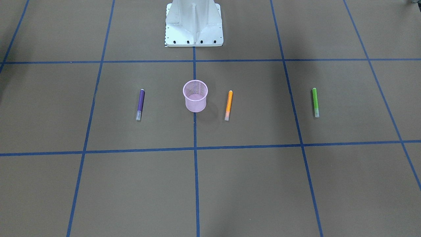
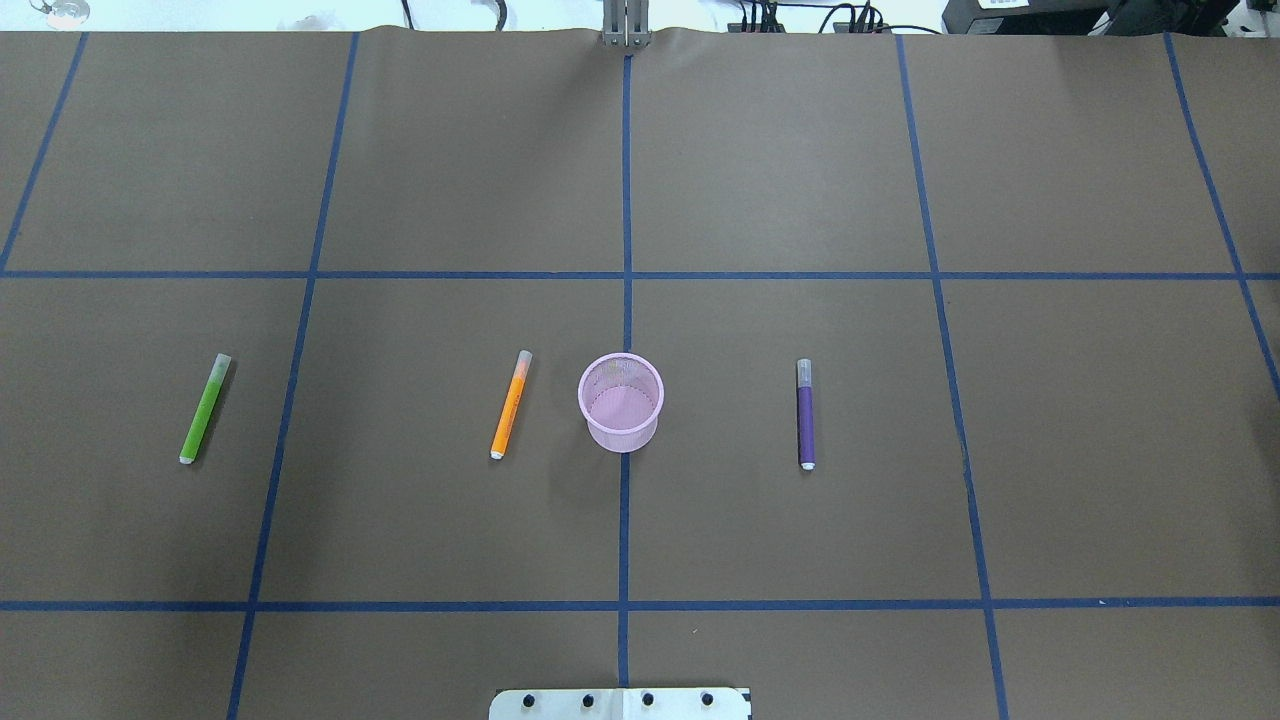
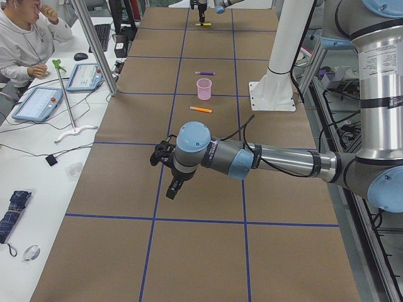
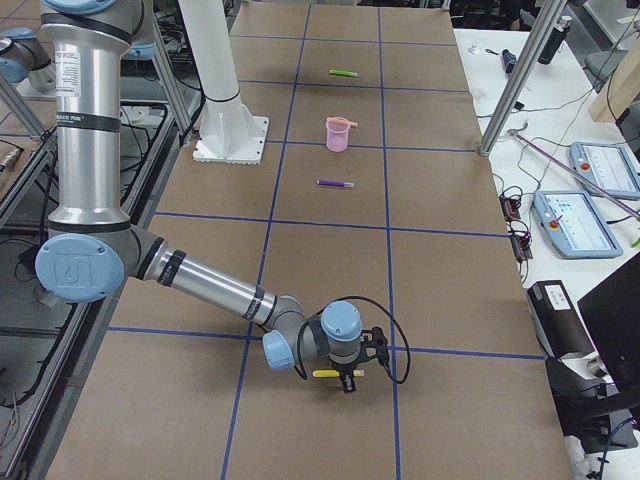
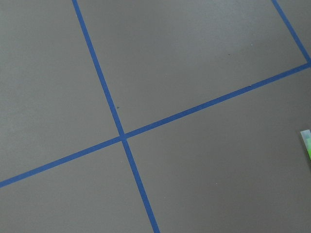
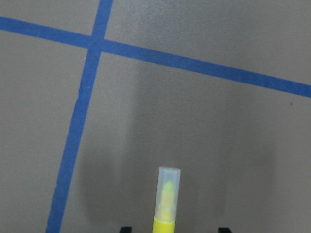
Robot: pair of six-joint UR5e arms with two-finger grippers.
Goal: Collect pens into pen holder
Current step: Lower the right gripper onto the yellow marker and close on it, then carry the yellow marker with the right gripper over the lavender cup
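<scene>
Right end effector (image 4: 349,382), spread and empty, straddles the yellow pen (image 6: 166,206) near the counter's (image 4: 450,300) right edge, its long axis crossing my closing line.

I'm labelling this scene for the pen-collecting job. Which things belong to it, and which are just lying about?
Job: purple pen, orange pen, green pen, yellow pen, pen holder.
Lying about, on the side desk: tablet, mouse, folded umbrella.
</scene>
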